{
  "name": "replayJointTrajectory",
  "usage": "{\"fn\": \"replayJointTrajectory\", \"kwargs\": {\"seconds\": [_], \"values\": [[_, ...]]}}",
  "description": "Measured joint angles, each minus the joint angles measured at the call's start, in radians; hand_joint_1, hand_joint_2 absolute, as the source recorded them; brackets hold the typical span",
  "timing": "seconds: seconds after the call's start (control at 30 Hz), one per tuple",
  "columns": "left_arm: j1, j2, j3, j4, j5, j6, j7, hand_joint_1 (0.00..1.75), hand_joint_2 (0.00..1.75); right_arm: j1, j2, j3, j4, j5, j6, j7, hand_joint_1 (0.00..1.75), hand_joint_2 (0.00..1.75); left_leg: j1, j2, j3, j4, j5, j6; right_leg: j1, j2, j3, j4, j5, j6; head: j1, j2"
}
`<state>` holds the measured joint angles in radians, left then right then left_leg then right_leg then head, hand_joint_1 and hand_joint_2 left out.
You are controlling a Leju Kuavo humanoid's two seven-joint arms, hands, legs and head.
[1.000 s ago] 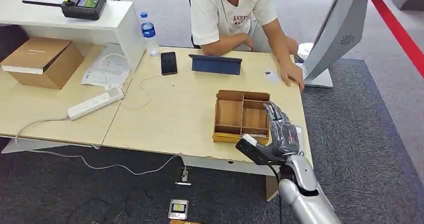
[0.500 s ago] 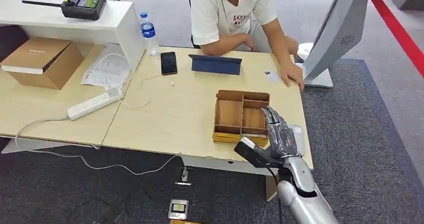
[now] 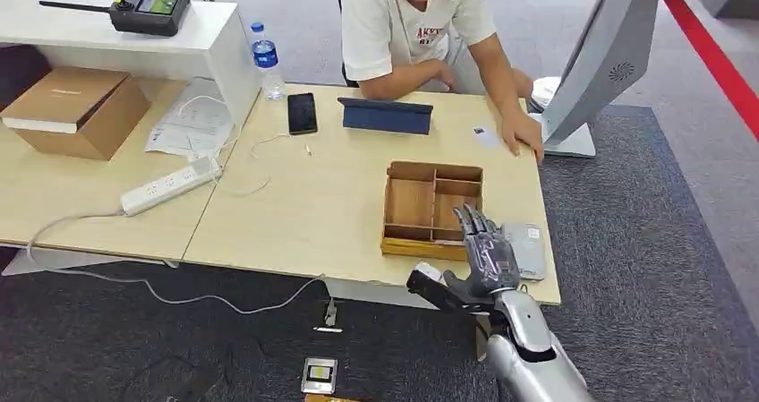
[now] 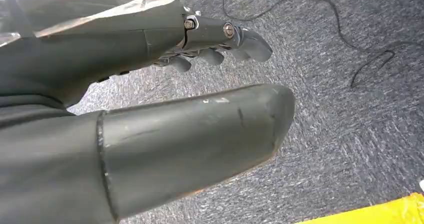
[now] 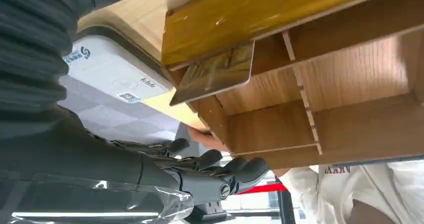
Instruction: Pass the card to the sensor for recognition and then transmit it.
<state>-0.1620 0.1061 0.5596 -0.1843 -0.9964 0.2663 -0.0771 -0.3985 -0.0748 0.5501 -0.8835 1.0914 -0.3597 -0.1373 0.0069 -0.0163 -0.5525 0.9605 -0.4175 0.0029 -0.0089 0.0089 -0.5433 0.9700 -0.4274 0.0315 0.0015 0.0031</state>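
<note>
A brownish card leans on edge inside a compartment of the wooden divided box, against its near wall. In the head view the box sits near the table's front right edge, and a flat grey-white sensor lies just to its right. My right hand hovers at the table's front edge, in front of the box and beside the sensor, fingers stretched out, thumb apart, holding nothing. My left hand hangs over the carpet, fingers loose and holding nothing.
A person sits across the table, one hand resting by a small white card. A grey kiosk stand rises at the table's far right corner. A phone, a dark tablet and a bottle lie farther back.
My right hand has drawn back toward me and slightly left, off the table's right front area, uncovering the sensor. The box and the person have not moved.
</note>
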Motion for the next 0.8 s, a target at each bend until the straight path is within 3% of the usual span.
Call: {"fn": "replayJointTrajectory", "kwargs": {"seconds": [0.8], "values": [[0.0,0.0,0.0,0.0,-0.003,-0.002,-0.005,0.0,0.0,-0.063,0.042,0.01,0.103,-0.021,-0.035,-0.021,0.0,1.75,0.0,0.0,0.0,0.0,0.0,0.0,0.0,0.0,0.0,0.0,0.0,0.0,0.0,0.0]]}}
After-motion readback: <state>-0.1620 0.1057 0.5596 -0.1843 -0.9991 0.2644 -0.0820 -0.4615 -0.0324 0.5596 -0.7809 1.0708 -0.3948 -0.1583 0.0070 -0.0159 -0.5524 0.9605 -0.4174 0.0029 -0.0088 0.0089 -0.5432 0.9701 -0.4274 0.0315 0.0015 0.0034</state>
